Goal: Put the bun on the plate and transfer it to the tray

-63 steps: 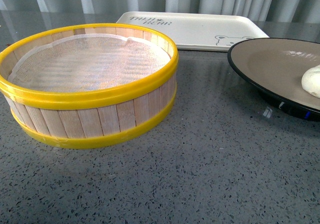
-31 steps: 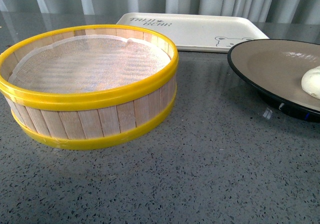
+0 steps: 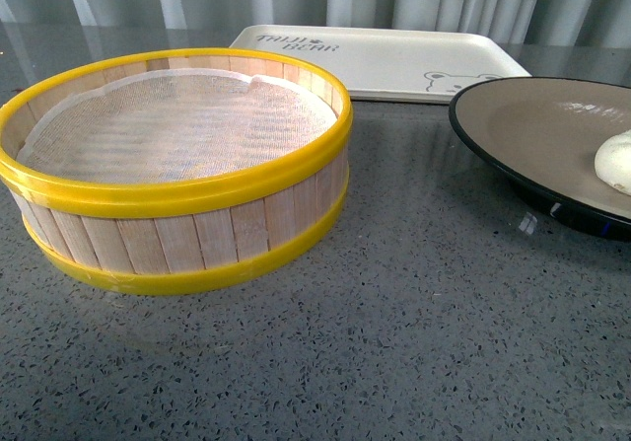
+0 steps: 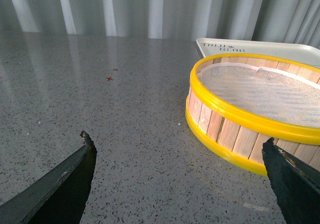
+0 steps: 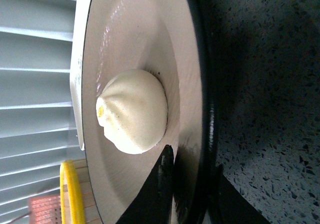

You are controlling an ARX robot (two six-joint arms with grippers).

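Note:
The white pleated bun (image 3: 615, 161) lies on the black-rimmed beige plate (image 3: 532, 125) at the right edge of the front view. In the right wrist view the bun (image 5: 134, 111) sits inside the plate (image 5: 145, 38), and my right gripper (image 5: 189, 170) is shut on the plate's black rim, one finger inside and one under it. The cream tray (image 3: 380, 58) with lettering and a bear face lies behind the plate. My left gripper (image 4: 180, 149) is open and empty, low over the bare counter beside the steamer basket. Neither arm shows in the front view.
A yellow-rimmed wooden steamer basket (image 3: 177, 165), lined with white cloth and holding nothing, stands at the left of the front view and also shows in the left wrist view (image 4: 255, 111). The surface is a grey speckled counter (image 3: 414, 342). Curtains hang behind.

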